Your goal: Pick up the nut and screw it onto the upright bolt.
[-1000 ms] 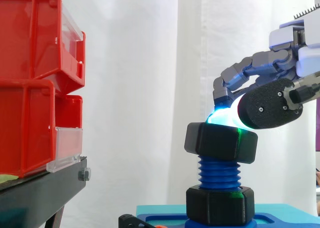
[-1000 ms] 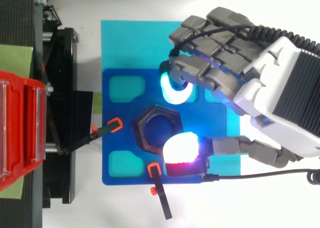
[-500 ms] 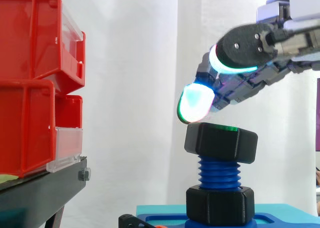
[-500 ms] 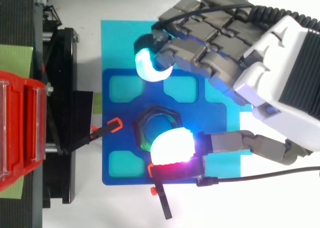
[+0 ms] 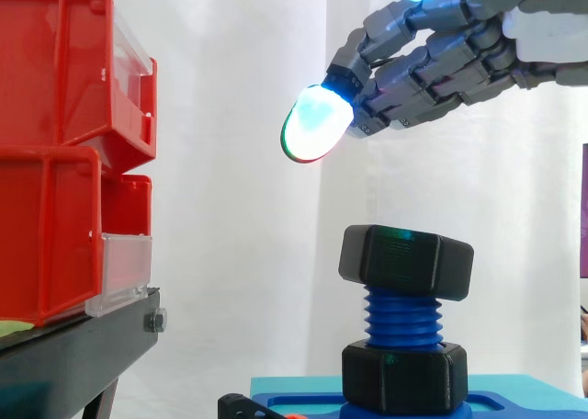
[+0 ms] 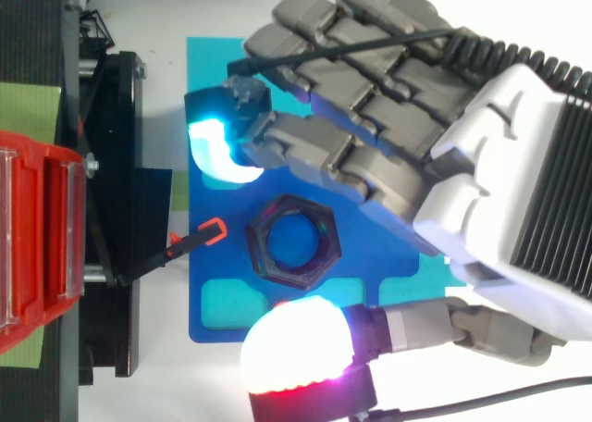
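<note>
robot hand (image 5: 432, 56): fingers apart, empty | nut (image 5: 405, 261) on bolt (image 5: 402, 318): looks rigid, light | you grip it across opposite flats

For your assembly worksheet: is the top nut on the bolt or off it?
On: the top nut sits on the bolt, threads showing below; hand apart above.

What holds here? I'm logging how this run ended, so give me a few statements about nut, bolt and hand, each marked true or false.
1. The nut sits on top of the blue bolt. True.
2. The hand grips the nut. False: it hovers open above it, apart.
3. A second black nut sits at the bolt's foot. True.
4. In the side view the red bins stand right of the bolt. False: left.
</note>
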